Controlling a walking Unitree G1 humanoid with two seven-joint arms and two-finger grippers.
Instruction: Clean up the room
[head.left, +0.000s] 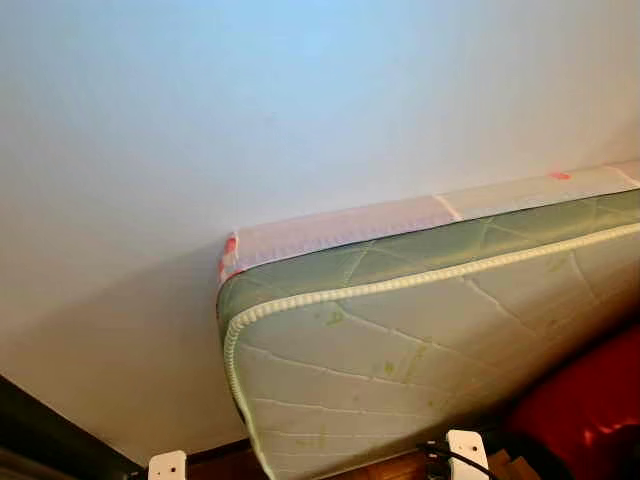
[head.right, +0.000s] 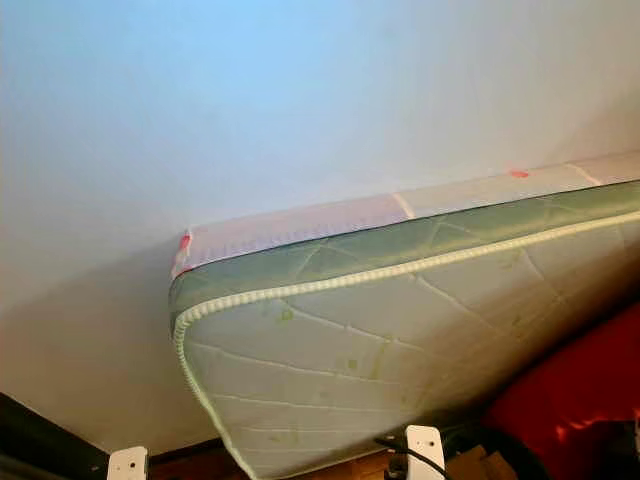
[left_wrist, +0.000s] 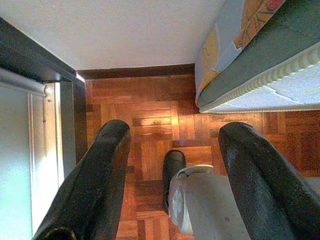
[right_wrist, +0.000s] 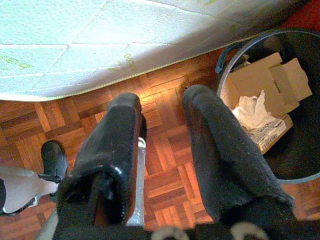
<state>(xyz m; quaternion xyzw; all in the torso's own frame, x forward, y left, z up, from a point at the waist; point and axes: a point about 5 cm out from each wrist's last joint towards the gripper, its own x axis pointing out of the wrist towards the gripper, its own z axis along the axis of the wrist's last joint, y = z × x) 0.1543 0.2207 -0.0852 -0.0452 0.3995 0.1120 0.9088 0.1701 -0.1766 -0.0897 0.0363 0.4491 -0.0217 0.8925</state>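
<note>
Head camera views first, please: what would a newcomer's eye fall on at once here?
A green-edged quilted mattress leaning on its side against the pale wall dominates the head views, with something red at its lower right. On the parquet floor by the right gripper, whose fingers are open, a dark bin holds cardboard scraps.

One mattress (head.left: 420, 350) leans against the wall. One round black bin (right_wrist: 280, 105) stands on the parquet floor (left_wrist: 150, 130), holding two cardboard pieces (right_wrist: 265, 80) and one crumpled white bag (right_wrist: 252, 111). One red object (head.left: 590, 400) sits beside the mattress.
</note>
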